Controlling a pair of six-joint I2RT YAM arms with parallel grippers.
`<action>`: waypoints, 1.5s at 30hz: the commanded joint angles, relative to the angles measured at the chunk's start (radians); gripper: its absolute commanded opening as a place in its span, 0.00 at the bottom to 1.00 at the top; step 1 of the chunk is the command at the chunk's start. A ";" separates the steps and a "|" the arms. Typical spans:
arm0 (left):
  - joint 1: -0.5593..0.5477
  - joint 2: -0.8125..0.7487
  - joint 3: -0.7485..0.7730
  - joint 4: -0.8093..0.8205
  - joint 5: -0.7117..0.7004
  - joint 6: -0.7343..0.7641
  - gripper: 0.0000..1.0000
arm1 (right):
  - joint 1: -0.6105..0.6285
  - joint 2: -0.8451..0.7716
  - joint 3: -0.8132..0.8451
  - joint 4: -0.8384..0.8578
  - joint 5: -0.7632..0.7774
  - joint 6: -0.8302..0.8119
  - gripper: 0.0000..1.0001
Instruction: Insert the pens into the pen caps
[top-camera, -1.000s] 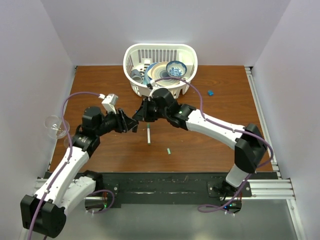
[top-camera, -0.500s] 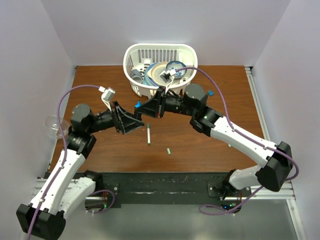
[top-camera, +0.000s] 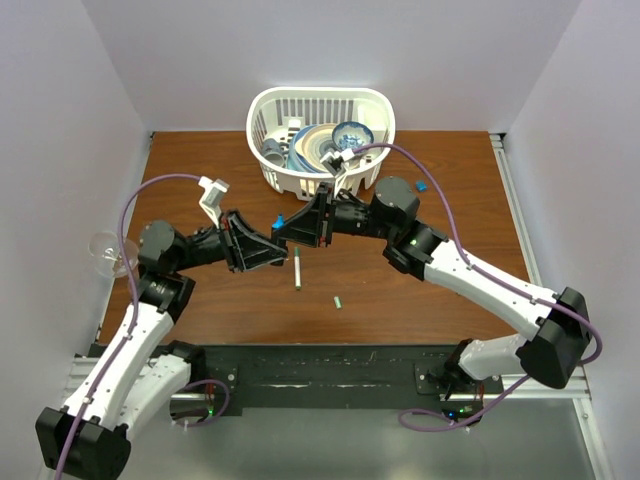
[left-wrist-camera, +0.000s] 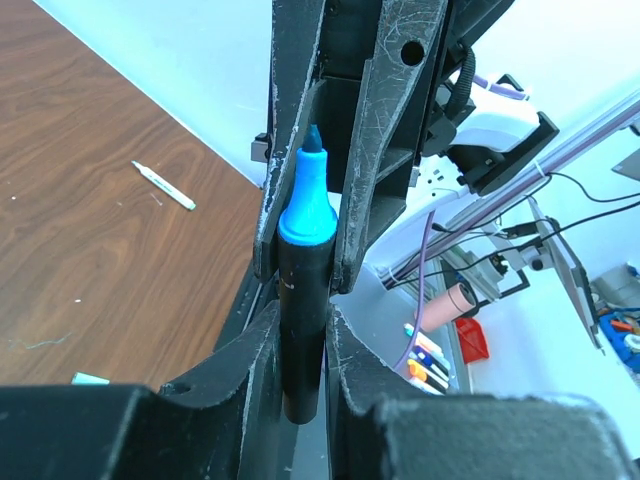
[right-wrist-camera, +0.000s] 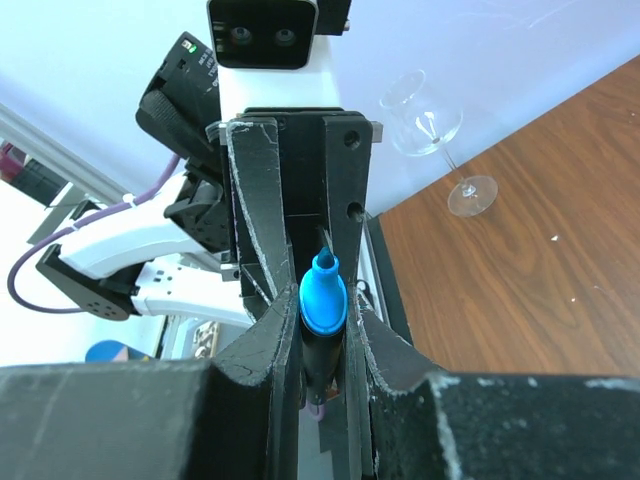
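A black marker pen with a blue tip (left-wrist-camera: 302, 330) hangs above the table between both grippers. My left gripper (left-wrist-camera: 300, 322) is shut on its black barrel. My right gripper (right-wrist-camera: 322, 325) is shut on it just below the blue collar (right-wrist-camera: 323, 300). In the top view the two grippers meet tip to tip, left gripper (top-camera: 272, 250) and right gripper (top-camera: 284, 228), with the blue tip (top-camera: 277, 220) showing between them. A thin white pen (top-camera: 297, 270) with a green end lies on the wood below, also seen as the white pen (left-wrist-camera: 163, 186). A small green pen cap (top-camera: 339, 301) lies apart from it.
A white basket (top-camera: 262, 105) full of dishes stands at the back centre. A wine glass (top-camera: 108, 250) lies at the left edge, near the left arm. A small blue cap (top-camera: 421, 185) lies on the table right of the basket.
The right arm stretched out and turned its gripper to face the left one. The left gripper closed on the marker's barrel.
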 joint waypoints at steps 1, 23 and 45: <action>0.002 -0.006 -0.022 0.119 0.024 -0.078 0.18 | -0.003 -0.031 -0.012 0.074 -0.006 -0.003 0.00; 0.002 0.028 -0.010 -0.055 -0.034 0.133 0.00 | -0.004 -0.074 0.003 -0.123 0.106 -0.060 0.53; -0.001 -0.101 0.013 -0.521 -0.539 0.602 0.00 | -0.572 0.153 0.259 -0.707 0.930 -0.272 0.60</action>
